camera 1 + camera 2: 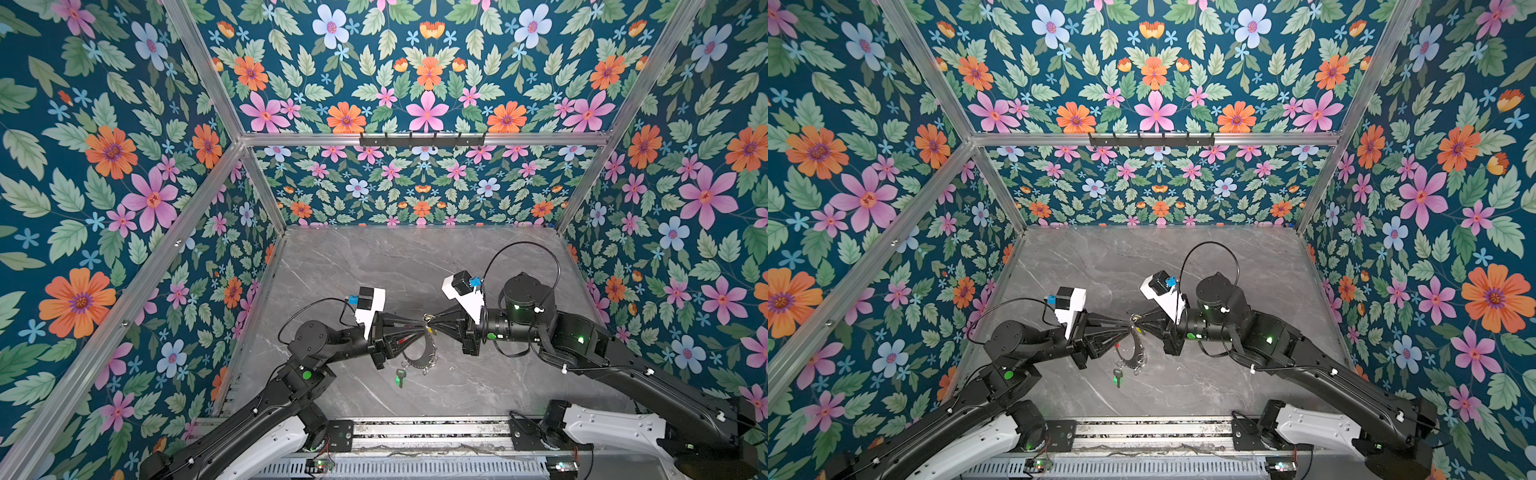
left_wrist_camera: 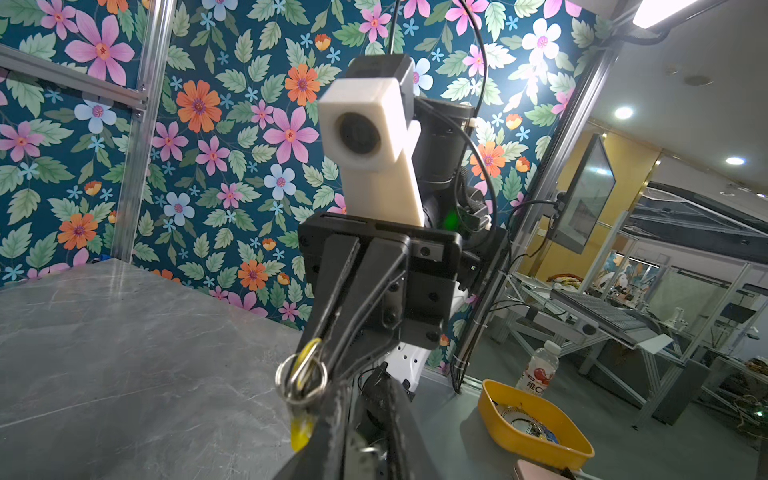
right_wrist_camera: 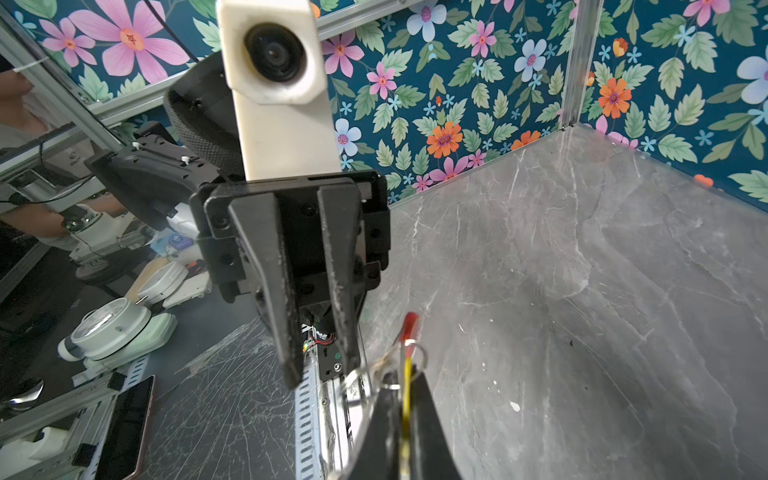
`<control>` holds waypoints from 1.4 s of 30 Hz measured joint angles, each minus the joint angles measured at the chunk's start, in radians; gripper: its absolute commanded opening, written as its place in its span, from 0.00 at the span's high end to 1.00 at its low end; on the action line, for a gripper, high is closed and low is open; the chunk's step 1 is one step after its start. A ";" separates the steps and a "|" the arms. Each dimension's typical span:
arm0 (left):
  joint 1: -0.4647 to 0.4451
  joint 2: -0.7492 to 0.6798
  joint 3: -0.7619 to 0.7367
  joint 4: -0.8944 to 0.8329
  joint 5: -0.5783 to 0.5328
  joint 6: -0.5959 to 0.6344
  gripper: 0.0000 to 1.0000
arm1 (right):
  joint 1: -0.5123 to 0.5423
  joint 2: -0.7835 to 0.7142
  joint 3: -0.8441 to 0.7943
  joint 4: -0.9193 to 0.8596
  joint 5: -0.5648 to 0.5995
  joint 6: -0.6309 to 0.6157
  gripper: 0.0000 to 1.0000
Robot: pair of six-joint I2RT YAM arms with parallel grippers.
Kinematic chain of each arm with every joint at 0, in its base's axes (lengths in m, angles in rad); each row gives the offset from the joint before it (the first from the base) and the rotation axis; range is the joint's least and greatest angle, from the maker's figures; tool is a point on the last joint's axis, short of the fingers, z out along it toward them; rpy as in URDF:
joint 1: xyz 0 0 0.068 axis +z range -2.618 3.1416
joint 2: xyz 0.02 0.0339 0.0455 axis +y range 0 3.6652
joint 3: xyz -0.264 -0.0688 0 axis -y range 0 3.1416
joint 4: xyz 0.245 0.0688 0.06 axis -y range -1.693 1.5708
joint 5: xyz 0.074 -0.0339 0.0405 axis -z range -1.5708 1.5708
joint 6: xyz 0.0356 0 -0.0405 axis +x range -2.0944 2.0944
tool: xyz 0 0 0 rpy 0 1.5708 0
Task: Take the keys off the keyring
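Note:
Both grippers meet tip to tip above the middle of the marble table (image 1: 415,266). My right gripper (image 1: 434,322) (image 3: 405,380) is shut on the short brass-yellow key (image 3: 406,370) (image 2: 308,353), which carries a small silver loop (image 2: 301,380). The keyring (image 1: 433,349) (image 1: 1143,351) hangs below the tips, its red segment (image 1: 401,341) (image 3: 409,324) beside the left fingers. The green-tagged key (image 1: 400,377) (image 1: 1118,377) dangles at the ring's bottom. My left gripper (image 1: 422,325) (image 2: 361,386) (image 3: 322,370) is open a little, with nothing seen between its tips.
A black hook rail (image 1: 422,139) sits on the back wall. An aluminium rail (image 1: 428,428) runs along the table's front edge. Outside the cell stand a yellow tray (image 2: 532,432) and a bottle (image 2: 538,370); a phone (image 3: 124,428) lies on the other side.

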 measured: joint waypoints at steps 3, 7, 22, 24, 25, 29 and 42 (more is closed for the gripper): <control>0.000 -0.001 0.000 -0.009 -0.007 0.002 0.91 | 0.000 0.004 0.001 -0.008 -0.020 -0.006 1.00; 0.000 -0.004 0.008 -0.045 -0.033 0.012 0.67 | -0.002 0.005 0.002 -0.009 -0.023 -0.006 1.00; 0.000 -0.058 0.055 -0.283 -0.193 0.126 0.60 | -0.001 0.008 0.003 -0.014 -0.016 -0.005 1.00; 0.000 -0.070 0.064 -0.314 -0.218 0.144 0.59 | -0.001 0.008 0.003 -0.014 -0.004 -0.005 1.00; 0.000 -0.076 0.069 -0.327 -0.227 0.153 0.59 | -0.001 0.008 0.004 -0.014 0.003 -0.004 1.00; 0.000 -0.097 0.087 -0.353 -0.267 0.189 0.58 | -0.001 0.009 0.003 -0.019 0.037 0.003 1.00; -0.004 -0.048 0.105 -0.393 -0.247 0.218 0.49 | -0.001 0.032 0.004 -0.029 0.127 0.019 1.00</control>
